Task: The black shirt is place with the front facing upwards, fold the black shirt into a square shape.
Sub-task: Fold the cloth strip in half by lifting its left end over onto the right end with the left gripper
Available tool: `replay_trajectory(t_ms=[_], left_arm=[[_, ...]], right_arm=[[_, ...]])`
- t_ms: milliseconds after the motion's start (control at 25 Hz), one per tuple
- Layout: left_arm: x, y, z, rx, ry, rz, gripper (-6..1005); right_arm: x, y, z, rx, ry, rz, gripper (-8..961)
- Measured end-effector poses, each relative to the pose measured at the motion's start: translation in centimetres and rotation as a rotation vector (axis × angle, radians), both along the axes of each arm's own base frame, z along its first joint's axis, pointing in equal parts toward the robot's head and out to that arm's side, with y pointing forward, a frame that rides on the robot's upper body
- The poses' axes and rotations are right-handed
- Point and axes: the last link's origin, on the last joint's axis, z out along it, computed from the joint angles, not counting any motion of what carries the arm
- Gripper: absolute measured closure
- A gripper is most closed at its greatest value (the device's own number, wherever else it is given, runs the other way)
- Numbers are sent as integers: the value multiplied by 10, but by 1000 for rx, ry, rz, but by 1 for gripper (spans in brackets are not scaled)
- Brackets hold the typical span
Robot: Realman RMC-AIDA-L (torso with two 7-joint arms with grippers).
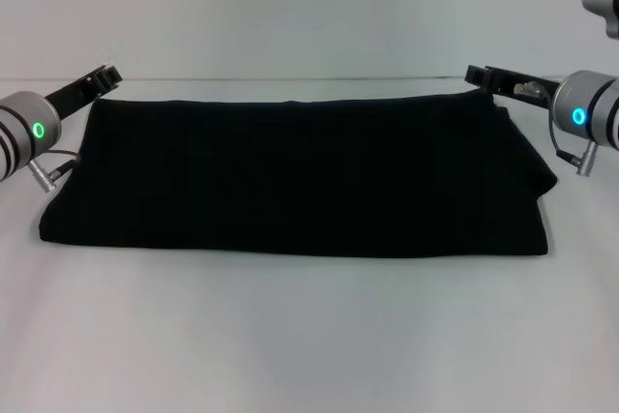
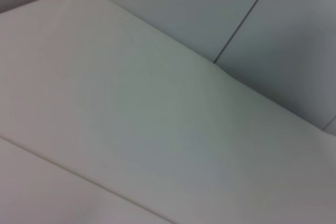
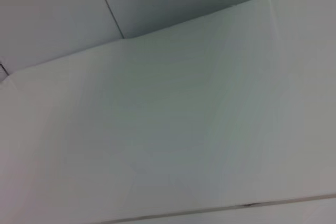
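Lying flat on the table (image 1: 309, 336), black shirt (image 1: 300, 181) is a wide folded band between both jaws. Left gripper (image 1: 102, 77) and right gripper (image 1: 484, 74) sit at its far corners; jaw state cannot tell. Next fold: bring ends across evenly, edges aligned.

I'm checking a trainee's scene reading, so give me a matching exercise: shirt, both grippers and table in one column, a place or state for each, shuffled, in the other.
Column one:
1. black shirt
2. left gripper
3. right gripper
4. table

Column two:
A. at the shirt's far corner on the robot's right
B. white surface under everything
C. folded into a wide band, no print showing
D. at the shirt's far corner on the robot's left

Pairs: 1-C, 2-D, 3-A, 4-B
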Motion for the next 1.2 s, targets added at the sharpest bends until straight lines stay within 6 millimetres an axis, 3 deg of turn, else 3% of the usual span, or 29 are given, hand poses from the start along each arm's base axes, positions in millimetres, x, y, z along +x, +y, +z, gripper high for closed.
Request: replay_trajectory(t_ms=[80,160,240,400,640,760,880,1040,1200], left_arm=[[-1,-1,-1,7,-14,6,905],[-3,-2,0,10,-28,9,663],[-3,-5,0,-2,-48,-15,622],[-2,-20,12,-58,-173,-144,540],[-19,-68,39,-195,-463,-215,416],[-30,-96,44,-276,-538,-208,298],[-47,-123,45,-335,-596,-121,198],[-71,-151,45,-343,-616,-2,112],[-85,-162,44,-351,-604,92,119]], right_arm=[[3,-1,0,8,11,-10,668],[7,-3,2,21,43,-28,588],[11,-7,5,32,93,-33,509],[13,-23,14,-6,188,82,459],[12,-67,10,-118,143,427,388],[12,-90,0,-165,85,582,357],[13,-109,-16,-217,-7,710,256],[18,-124,-33,-263,-84,793,125],[20,-130,-41,-283,-122,825,2]])
